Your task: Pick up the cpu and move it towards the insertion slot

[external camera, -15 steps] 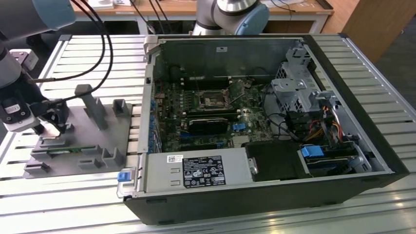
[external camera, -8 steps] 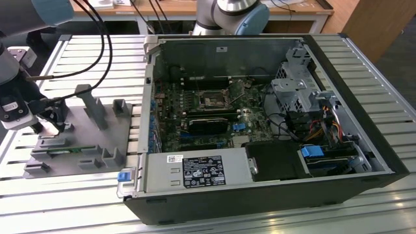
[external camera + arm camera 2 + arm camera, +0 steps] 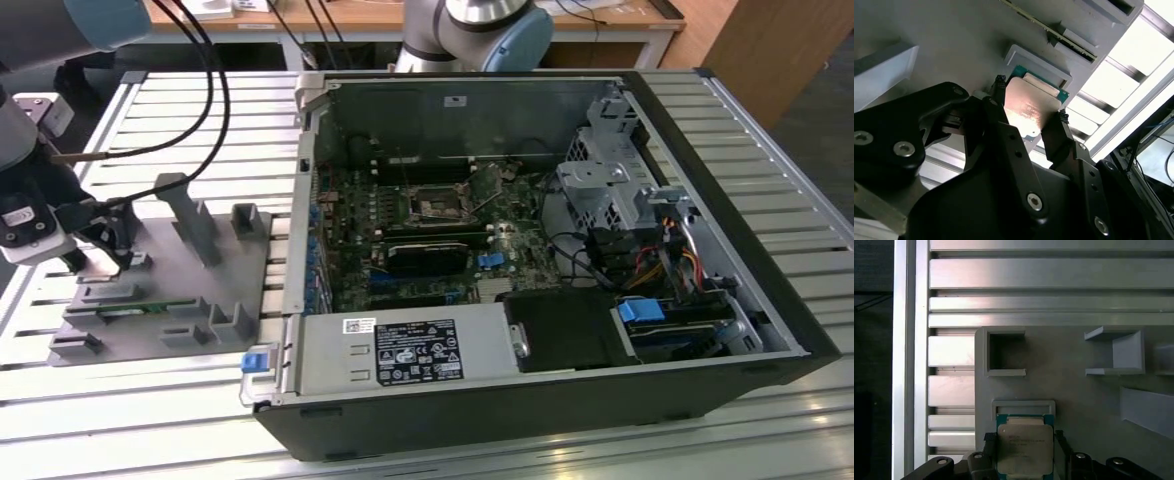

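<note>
The cpu (image 3: 1029, 107) (image 3: 1025, 447) is a small square chip with a silvery top and a green edge. It sits against the raised pocket wall of the grey plastic fixture (image 3: 174, 300) (image 3: 1074, 385). My gripper (image 3: 1031, 100) (image 3: 1024, 438) straddles it, with a black finger against each of two opposite sides, shut on it. In the exterior view the gripper (image 3: 100, 255) is low over the fixture at the exterior view's left. The insertion slot (image 3: 438, 205), a square socket with a metal frame, lies on the motherboard inside the open computer case (image 3: 747, 300), well away from the gripper.
A thin green memory stick (image 3: 127, 308) (image 3: 1054, 30) lies in the fixture near the chip. Grey posts (image 3: 187, 215) rise from the fixture. Black cables (image 3: 200, 110) hang over the slatted metal table (image 3: 187, 400). A second arm's base (image 3: 474, 35) stands behind the case.
</note>
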`<control>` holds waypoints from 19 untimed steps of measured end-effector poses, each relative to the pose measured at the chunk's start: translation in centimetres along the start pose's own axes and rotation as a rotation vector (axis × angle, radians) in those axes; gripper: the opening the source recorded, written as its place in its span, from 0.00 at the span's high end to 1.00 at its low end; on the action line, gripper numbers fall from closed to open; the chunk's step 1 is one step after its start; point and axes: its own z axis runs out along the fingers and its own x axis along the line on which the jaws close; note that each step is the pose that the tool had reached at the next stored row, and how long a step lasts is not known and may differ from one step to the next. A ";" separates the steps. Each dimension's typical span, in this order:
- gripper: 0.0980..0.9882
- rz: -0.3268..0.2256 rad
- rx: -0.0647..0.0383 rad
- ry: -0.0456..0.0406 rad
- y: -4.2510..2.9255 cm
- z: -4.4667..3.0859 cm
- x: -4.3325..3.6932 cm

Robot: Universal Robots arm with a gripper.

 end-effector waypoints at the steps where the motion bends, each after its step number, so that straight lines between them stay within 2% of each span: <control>1: 0.51 0.000 0.000 0.0001 0.00 -0.04 0.00; 19: 0.51 0.000 0.000 -0.0002 0.02 -0.61 0.00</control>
